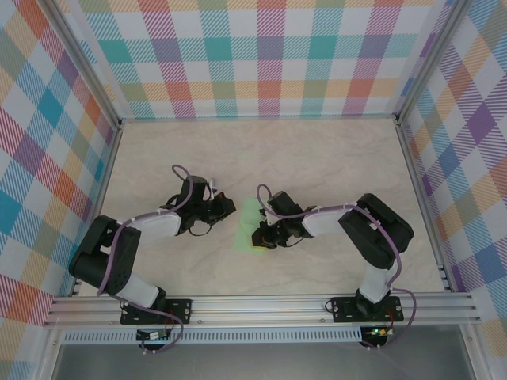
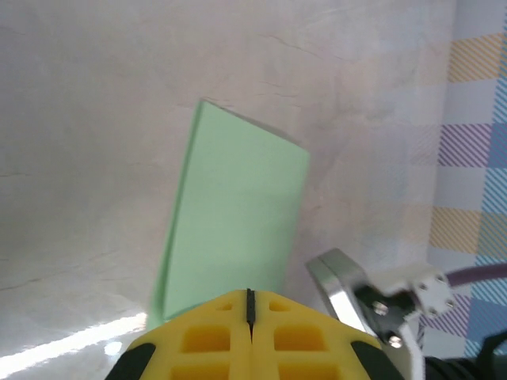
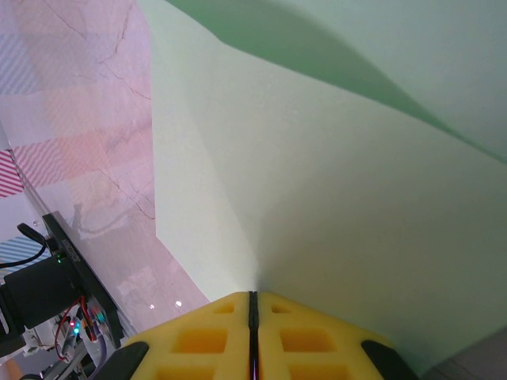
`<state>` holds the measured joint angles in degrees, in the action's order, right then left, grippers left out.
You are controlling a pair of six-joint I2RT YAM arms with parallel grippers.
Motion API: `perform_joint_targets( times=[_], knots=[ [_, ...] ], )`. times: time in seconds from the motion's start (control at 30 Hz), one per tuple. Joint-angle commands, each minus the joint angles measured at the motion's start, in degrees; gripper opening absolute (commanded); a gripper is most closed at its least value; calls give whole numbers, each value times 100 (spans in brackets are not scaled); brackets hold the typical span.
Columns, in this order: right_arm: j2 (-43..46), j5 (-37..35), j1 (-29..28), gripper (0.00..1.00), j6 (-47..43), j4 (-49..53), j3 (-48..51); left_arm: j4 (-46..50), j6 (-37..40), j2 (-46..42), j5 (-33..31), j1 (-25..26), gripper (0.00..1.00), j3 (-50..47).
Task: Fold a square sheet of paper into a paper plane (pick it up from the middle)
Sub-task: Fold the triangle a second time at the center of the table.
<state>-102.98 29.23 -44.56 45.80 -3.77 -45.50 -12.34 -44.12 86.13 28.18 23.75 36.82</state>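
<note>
The square sheet of paper point(image 1: 248, 224) is pale mint green and lies between the two grippers on the table. In the left wrist view the sheet of paper point(image 2: 238, 214) looks like a narrow folded rectangle with its left edge slightly raised. My left gripper point(image 2: 249, 305) is shut with nothing in it, just short of the paper's near end; from above the left gripper point(image 1: 230, 207) sits at the sheet's left edge. My right gripper point(image 3: 253, 297) is shut on the paper point(image 3: 317, 182), which spreads away from the yellow fingertips with a soft crease. The right gripper point(image 1: 260, 239) is at the sheet's near right corner.
The pale marble tabletop point(image 1: 317, 158) is bordered by aluminium rails and checked walls point(image 1: 261, 55). The right arm's metal wrist bracket point(image 2: 348, 293) shows close beside the left gripper. The base rail with electronics point(image 3: 55, 301) lies at the near edge of the table.
</note>
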Motion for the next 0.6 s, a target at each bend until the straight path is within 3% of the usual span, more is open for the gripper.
perform_joint_targets(
  times=[0.0, 0.27, 0.57],
  knots=[
    [-294, -207, 8, 10, -14, 766, 103, 32, -49, -42, 216, 222, 0, -61],
    [-223, -219, 8, 10, 30, 768, 117, -542, -188, 739, 371, 630, 0, -84],
    [-201, -226, 8, 11, 17, 884, -24, -871, -236, 1252, 206, 657, 0, -264]
  ],
)
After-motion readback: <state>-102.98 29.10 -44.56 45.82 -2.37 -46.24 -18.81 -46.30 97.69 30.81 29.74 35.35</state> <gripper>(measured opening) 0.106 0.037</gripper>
